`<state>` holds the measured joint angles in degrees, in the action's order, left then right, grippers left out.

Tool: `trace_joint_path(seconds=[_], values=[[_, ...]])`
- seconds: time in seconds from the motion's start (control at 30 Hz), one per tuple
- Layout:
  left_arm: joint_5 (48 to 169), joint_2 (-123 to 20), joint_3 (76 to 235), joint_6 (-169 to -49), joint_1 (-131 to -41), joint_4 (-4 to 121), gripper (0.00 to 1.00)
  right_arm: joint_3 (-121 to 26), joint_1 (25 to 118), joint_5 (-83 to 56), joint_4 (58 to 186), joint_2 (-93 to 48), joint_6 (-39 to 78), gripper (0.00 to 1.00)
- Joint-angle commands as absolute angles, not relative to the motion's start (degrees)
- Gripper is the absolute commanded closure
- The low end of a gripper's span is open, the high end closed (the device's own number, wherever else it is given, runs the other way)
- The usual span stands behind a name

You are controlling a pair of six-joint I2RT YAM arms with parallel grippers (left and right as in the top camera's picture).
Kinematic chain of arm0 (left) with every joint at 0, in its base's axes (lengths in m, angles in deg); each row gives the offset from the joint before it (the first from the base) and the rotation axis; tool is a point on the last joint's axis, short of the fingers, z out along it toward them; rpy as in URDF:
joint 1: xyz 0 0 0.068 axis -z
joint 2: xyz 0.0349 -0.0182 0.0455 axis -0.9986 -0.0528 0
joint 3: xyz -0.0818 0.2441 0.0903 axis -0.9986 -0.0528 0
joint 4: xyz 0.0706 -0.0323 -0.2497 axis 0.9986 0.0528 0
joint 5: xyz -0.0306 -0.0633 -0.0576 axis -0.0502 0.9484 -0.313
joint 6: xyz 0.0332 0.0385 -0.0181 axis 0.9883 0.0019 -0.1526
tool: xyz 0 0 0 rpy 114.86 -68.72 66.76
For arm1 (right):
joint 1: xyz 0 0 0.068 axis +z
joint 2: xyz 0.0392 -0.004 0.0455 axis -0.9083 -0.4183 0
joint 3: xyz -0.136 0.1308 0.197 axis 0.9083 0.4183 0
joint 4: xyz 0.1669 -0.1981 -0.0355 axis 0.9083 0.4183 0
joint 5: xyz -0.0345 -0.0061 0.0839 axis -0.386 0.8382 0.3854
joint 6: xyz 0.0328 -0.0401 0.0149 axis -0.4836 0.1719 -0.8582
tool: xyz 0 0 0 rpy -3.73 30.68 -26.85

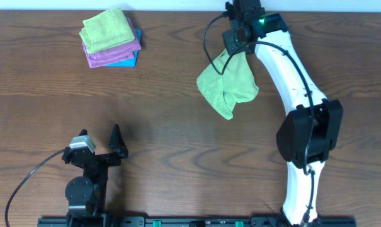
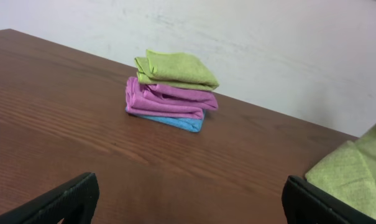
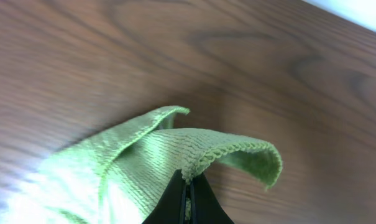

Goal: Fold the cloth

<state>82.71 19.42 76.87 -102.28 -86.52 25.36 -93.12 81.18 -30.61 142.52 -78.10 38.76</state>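
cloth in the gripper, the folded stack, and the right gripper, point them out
the cloth (image 1: 231, 85), overhead view, middle of the bunched fabric
folded stack (image 2: 169, 99), left wrist view, its purple middle layer
right gripper (image 3: 188, 186), right wrist view, between fingertips pinching the cloth's edge

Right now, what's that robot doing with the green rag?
The right gripper is shut on an edge of the lime-green cloth, which hangs from the gripper, not yet folded. The left gripper is open, holds nothing and is well away from that cloth. A stack of folded cloths sits at the table's far left.
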Motion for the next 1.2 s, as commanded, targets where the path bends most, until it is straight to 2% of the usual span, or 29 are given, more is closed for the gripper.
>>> trace_joint_path(seconds=[0.0,0.2,0.23,0.27,0.3,0.33,0.47,0.6,0.7,0.73,0.77,0.83,0.93,0.97,1.13,1.17], values=[[81.7,19.8,75.8,-101.7,-86.4,28.2,0.05,-94.1,80.0,-37.3,142.8,-75.6,39.6,0.98],[81.7,19.8,75.8,-101.7,-86.4,28.2,0.05,-94.0,79.6,-38.1,142.1,-74.6,41.0,0.98],[81.7,19.8,75.8,-101.7,-86.4,28.2,0.05,-93.8,79.1,-40.3,141.8,-74.6,40.9,0.81],[81.7,19.8,75.8,-101.7,-86.4,28.2,0.05,-93.4,78.5,-43.4,141.4,-74.6,40.1,0.5],[81.7,19.8,75.8,-101.7,-86.4,28.2,0.05,-93.3,78.1,-46.5,141.4,-74.6,39.4,0.13],[81.7,19.8,75.8,-101.7,-86.4,28.2,0.05,-93.3,77.6,-49.8,141.4,-74.6,38.9,0.01],[81.7,19.8,75.8,-101.7,-86.4,28.2,0.05,-93.3,76.8,-50.7,142.6,-74.3,38.6,0.01],[81.7,19.8,75.8,-101.7,-86.4,28.2,0.05,-93.3,77.0,-40.1,146.3,-74.2,38.5,0.01],[81.7,19.8,75.8,-101.7,-86.4,28.2,0.05,-93.2,77.0,-33.1,150.1,-74.2,38.5,0.09],[81.7,19.8,75.8,-101.7,-86.4,28.2,0.05,-93.2,77.0,-32.2,151.0,-74.2,38.5,0.15],[81.7,19.8,75.8,-101.7,-86.4,28.2,0.05,-93.2,77.0,-32.0,151.8,-74.2,38.5,0.19],[81.7,19.8,75.8,-101.7,-86.4,28.2,0.05,-93.2,76.9,-32.0,152.8,-74.2,38.5,0.21],[81.7,19.8,75.8,-101.7,-86.4,28.2,0.05,-93.2,76.5,-31.7,154.9,-74.2,38.5,0.34],[81.7,19.8,75.8,-101.7,-86.4,28.2,0.05,-93.2,76.5,-31.3,155.8,-74.2,38.5,0.35],[81.6,19.8,75.8,-101.6,-86.4,28.2,0.05,-93.3,76.5,-30.4,158.3,-73.6,36.2,0.83],[81.6,19.8,75.8,-101.7,-86.4,28.1,0.05,-93.3,76.5,-30.3,158.8,-73.0,35.8,0.9]])
